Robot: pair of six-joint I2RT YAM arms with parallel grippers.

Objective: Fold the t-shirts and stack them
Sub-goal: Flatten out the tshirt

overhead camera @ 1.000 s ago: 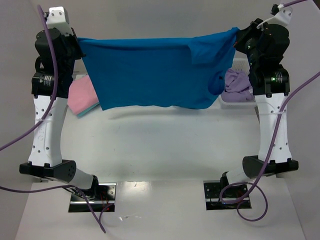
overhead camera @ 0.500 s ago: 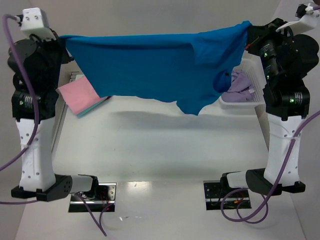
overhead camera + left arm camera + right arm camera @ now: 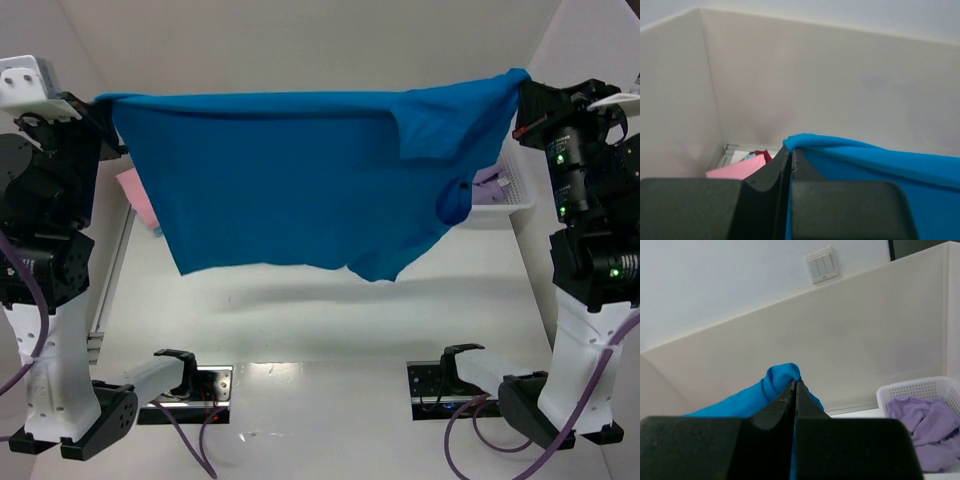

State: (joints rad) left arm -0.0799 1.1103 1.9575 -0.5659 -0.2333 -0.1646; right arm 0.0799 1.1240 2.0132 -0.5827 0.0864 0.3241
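A bright blue t-shirt (image 3: pixel 300 180) hangs stretched in the air between both arms, high above the table. My left gripper (image 3: pixel 103 103) is shut on its left top corner, seen pinched at the fingertips in the left wrist view (image 3: pixel 791 149). My right gripper (image 3: pixel 518 92) is shut on the right top corner, where blue cloth (image 3: pixel 780 377) bunches over the tips. A pink folded t-shirt (image 3: pixel 135 195) lies at the left behind the blue one, with a bit of red cloth (image 3: pixel 762 155) beside it. A lavender t-shirt (image 3: pixel 925 432) sits in the basket.
A white mesh basket (image 3: pixel 497 200) stands at the back right, mostly hidden by the hanging shirt. Pale walls (image 3: pixel 300 40) close the table on the back and sides. The arm bases (image 3: pixel 185 380) sit at the near edge.
Both arms have swung outward and risen, pulling the blue t-shirt wider and tauter. Its hem now hangs lower in the view and covers more of the basket and the pink shirt.
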